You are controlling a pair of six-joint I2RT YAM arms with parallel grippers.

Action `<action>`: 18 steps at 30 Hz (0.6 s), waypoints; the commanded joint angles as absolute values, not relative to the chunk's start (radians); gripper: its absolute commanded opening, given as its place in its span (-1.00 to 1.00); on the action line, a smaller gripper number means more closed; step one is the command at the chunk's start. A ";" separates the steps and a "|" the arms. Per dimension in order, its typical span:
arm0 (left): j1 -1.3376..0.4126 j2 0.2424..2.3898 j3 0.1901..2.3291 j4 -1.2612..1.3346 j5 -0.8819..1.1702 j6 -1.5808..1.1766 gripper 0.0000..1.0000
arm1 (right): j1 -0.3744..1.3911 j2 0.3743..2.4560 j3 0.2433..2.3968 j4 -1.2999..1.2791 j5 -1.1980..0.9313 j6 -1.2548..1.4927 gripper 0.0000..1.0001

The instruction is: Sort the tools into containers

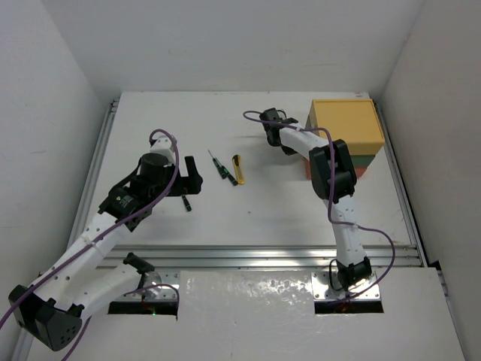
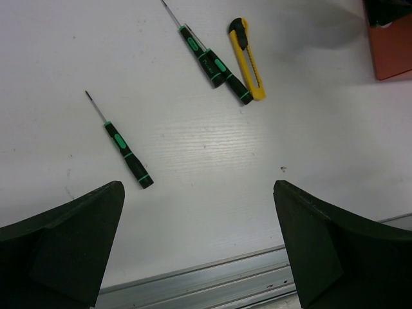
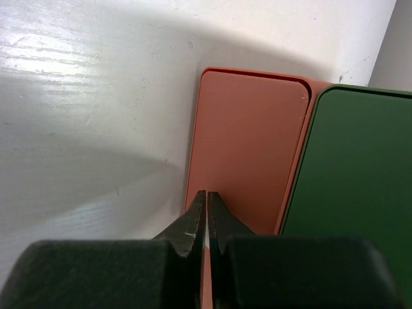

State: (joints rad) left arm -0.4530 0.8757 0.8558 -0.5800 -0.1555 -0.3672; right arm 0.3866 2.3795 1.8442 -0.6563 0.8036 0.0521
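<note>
Three white walls enclose the table bearing three screwdrivers.

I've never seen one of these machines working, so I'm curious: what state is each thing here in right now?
left gripper: open, empty, above the table.
right gripper: shut, tips by the red-orange drawer box.
lone screwdriver: lying on the table, unsorted.
two screwdrivers: lying together beside the utility knife.
utility knife: lying on the table.
stack of drawer boxes: yellow on top; open or shut unclear.
</note>
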 commanded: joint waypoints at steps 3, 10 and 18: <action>-0.460 0.859 0.857 -0.540 -0.158 -0.354 0.99 | 0.426 2.254 1.841 -0.689 0.703 0.074 -0.83; -0.460 0.862 0.857 -0.545 -0.173 -0.360 1.00 | 0.520 2.114 1.868 -0.701 0.770 0.048 -0.42; -0.460 0.859 0.859 -0.540 -0.160 -0.357 0.99 | 0.548 2.134 1.780 -0.651 1.100 -0.102 -0.30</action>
